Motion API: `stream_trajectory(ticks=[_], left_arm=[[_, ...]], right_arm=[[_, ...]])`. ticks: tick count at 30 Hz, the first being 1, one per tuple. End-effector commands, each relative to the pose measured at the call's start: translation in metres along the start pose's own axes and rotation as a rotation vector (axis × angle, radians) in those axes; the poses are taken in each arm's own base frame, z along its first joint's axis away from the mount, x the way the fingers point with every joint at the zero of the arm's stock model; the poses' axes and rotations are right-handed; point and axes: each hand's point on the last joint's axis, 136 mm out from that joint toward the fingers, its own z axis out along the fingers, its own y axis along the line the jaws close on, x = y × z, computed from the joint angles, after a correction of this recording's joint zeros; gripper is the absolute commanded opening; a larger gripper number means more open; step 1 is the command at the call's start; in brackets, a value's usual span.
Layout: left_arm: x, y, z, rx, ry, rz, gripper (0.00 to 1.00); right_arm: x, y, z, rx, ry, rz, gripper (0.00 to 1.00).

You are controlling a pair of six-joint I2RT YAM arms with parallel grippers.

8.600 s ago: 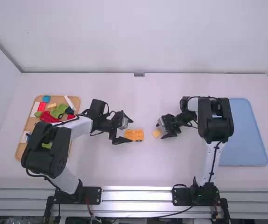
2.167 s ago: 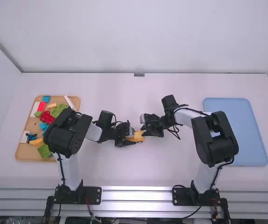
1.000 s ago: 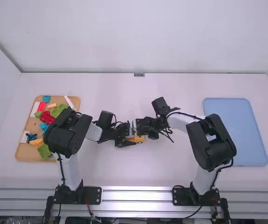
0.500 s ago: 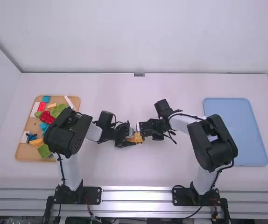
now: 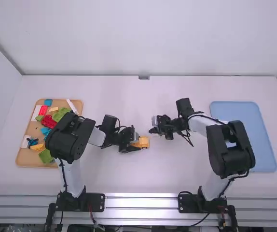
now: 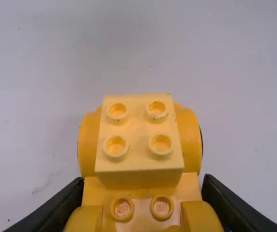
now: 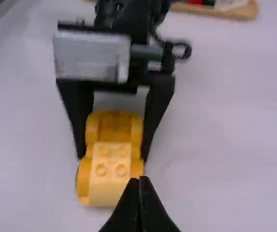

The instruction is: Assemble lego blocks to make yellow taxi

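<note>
Left gripper (image 5: 137,143): closed on the car, one finger pressed to each side.
Right gripper (image 5: 151,130): nothing is held; the fingertips are brought together, just beside the car but apart from it.
Car (image 5: 145,144): yellow; held near the middle of the table (image 5: 129,171), between the two trays.
Block (image 6: 139,135): pale yellow, four studs up, seated on the car's end that is turned toward the right gripper.
Studs (image 6: 122,210): two more are seen on the car's body, beside the block.
Wooden tray (image 5: 30,129): placed at the table's left; loose pieces (image 5: 48,121) in red, green, blue, yellow and white are kept in it, partly covered by the left arm.
Blue tray (image 5: 247,137): laid at the table's right, partly hidden by the right arm.
</note>
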Motion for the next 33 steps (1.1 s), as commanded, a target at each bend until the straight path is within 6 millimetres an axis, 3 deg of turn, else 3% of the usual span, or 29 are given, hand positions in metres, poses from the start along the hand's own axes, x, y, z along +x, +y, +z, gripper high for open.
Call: stream_trajectory(ticks=[1, 4, 12, 23, 33], left_arm=[[0.012, -0.005, 0.001, 0.002, 0.041, -0.041, 0.48], [0.012, -0.006, 0.002, 0.004, 0.041, -0.043, 0.48], [0.012, -0.006, 0.002, 0.007, 0.043, -0.047, 0.48], [0.011, -0.005, 0.002, 0.001, 0.039, -0.04, 0.49], [0.011, -0.003, 0.001, -0.004, 0.039, -0.058, 0.44]], right_arm=[[-0.01, 0.014, 0.02, -0.067, -0.098, 0.098, 0.0], [0.004, 0.014, 0.036, -0.08, -0.093, 0.158, 0.0], [0.008, 0.024, 0.035, -0.11, -0.088, 0.16, 0.0], [0.045, 0.037, 0.058, -0.11, 0.195, 0.149, 0.0], [0.065, 0.041, 0.057, -0.105, 0.325, 0.136, 0.0]])
